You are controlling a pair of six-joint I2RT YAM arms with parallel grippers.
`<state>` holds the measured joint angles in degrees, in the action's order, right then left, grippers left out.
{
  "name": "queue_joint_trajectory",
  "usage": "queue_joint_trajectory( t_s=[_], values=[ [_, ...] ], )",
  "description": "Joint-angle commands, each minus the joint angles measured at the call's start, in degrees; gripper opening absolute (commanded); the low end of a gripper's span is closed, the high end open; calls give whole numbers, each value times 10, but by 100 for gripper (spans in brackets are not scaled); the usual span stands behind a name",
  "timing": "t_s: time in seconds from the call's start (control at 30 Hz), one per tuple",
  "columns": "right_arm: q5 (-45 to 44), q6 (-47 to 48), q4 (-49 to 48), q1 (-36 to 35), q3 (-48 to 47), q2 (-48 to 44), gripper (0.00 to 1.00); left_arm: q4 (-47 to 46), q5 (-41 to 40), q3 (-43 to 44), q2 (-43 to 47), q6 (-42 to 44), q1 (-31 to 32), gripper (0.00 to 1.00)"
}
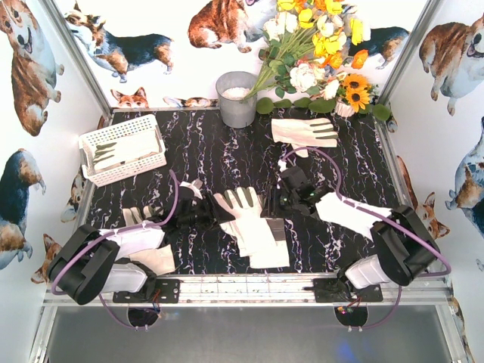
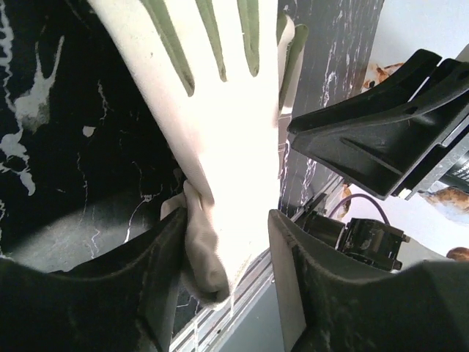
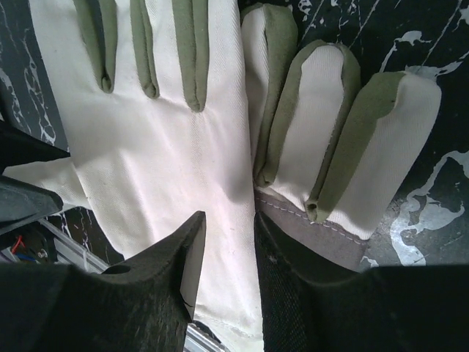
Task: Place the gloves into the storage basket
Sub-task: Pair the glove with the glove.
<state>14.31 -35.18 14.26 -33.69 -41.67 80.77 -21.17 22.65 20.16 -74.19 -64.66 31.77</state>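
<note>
Fingers [image 3: 165,293] astride gloves [image 1: 253,227]; bucket [image 1: 236,102], flowers [image 1: 318,45] beyond

You find no readable text, label, brand or number in any view: the gloves [image 1: 253,223], the storage basket [image 1: 130,171], the bucket [image 1: 236,102] and the corgi-printed walls [image 1: 30,68] show no lettering you can make out.

The left arm [image 1: 132,242] and the right arm [image 1: 352,212], 2 in all, have smooth white shells and bulky black joint housings. A purple cable [image 1: 176,198] runs along each. Both stand on flat black base plates [image 1: 151,291]. The left gripper [image 2: 227,220] and the right gripper [image 3: 231,227] each have 2 thick, matte black, wedge-shaped fingers [image 3: 168,286].
</note>
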Motion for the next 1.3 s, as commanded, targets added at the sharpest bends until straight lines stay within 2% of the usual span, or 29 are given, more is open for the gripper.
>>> queue_joint_trajectory(
  t_s=[0.0,0.17,0.53,0.63,0.77,0.83,0.93,1.07,1.27],
  values=[
    [10,8,-4,-1,-30,13,34,-16,1,-15,13,3,-8,45],
    [18,14,-10,-1,-39,38,35,0,-4,-22,24,4,-10,47],
    [43,21,-24,-1,-47,71,31,85,-25,-22,55,31,-15,39],
    [43,24,-26,-1,-46,80,28,97,-29,-24,62,36,-17,34],
    [42,24,-30,-1,-45,77,14,107,-28,-25,67,37,-18,17],
    [42,24,-27,-1,-45,68,0,122,-35,-18,73,48,-18,8],
    [39,29,-11,-1,-48,40,0,169,-49,7,85,85,-17,0],
    [15,41,35,-1,-54,-19,0,229,-62,57,98,145,-16,0],
    [-40,58,146,5,-56,-107,0,226,-62,90,94,166,13,0]
  ],
)
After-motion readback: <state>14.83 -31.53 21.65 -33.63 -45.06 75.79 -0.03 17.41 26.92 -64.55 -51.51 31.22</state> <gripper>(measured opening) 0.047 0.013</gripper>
